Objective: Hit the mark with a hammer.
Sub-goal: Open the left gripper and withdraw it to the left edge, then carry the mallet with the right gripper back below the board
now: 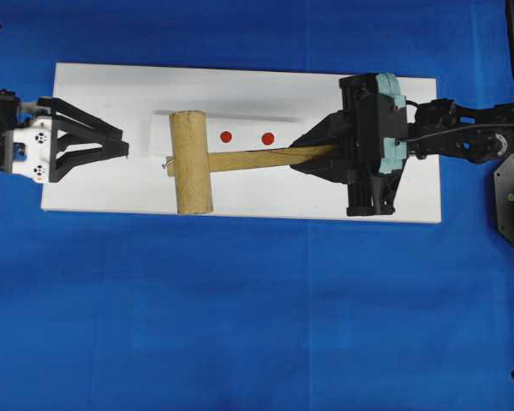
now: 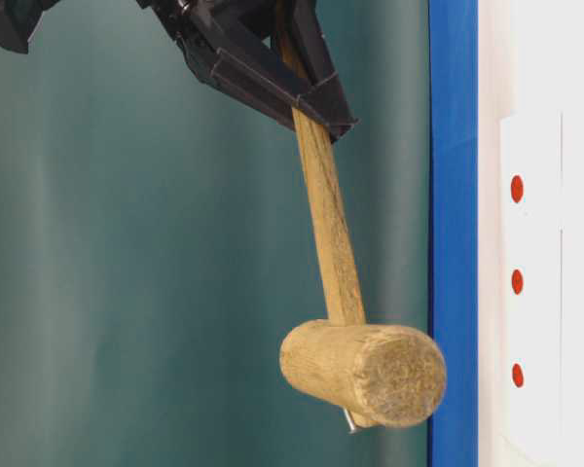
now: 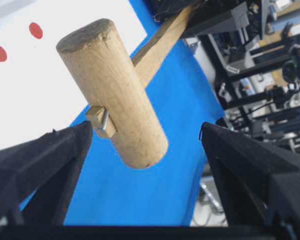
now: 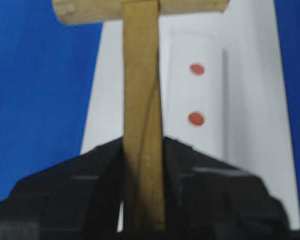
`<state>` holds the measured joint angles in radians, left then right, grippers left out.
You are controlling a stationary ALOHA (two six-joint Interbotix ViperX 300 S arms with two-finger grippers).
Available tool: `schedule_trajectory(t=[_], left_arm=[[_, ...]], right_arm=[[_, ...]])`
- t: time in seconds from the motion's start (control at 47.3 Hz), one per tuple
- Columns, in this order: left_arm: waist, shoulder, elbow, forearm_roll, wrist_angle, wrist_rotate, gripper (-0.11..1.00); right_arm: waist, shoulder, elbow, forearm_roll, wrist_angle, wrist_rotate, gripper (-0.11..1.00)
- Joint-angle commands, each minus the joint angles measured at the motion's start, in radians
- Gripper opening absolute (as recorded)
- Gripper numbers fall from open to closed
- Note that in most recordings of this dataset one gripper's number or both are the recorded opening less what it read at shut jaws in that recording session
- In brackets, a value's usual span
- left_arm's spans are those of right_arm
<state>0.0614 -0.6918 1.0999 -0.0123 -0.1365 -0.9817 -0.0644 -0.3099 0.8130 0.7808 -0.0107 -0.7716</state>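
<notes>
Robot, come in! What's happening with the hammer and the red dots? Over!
Right tool shut on hammer handle, head raised off white board. Left tool open, empty. Two red dots showing from above. Hammer head blocking the third.

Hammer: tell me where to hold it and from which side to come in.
Hold the hammer by the far end of its long flat handle, coming from the side away from the head, tool faces on the flat sides. The right tool already grips there, head hanging free above the white board.

I'm in a robotics lab: blue cloth (image 1: 240,325) on the table, white board (image 1: 240,201), equipment racks (image 3: 260,75) and cables behind.
</notes>
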Motion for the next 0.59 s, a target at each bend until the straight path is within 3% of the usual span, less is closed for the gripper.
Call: schedule_trajectory(t=[0.0, 0.212, 0.402, 0.571], left_arm=[[0.003, -0.011, -0.011, 0.003, 0.006, 0.025, 0.88], [0.003, -0.012, -0.009, 0.005, 0.015, 0.195, 0.88], [0.018, -0.005, -0.009, 0.008, 0.015, 0.512, 0.88], [0.032, -0.005, -0.005, 0.006, 0.015, 0.756, 0.88]], right_arm=[[0.003, -0.021, -0.015, 0.006, -0.009, 0.002, 0.08], [0.021, -0.006, -0.025, 0.067, -0.009, 0.003, 0.08], [0.097, 0.031, -0.041, 0.153, -0.037, 0.003, 0.08], [0.186, 0.078, -0.054, 0.233, -0.104, 0.003, 0.08]])
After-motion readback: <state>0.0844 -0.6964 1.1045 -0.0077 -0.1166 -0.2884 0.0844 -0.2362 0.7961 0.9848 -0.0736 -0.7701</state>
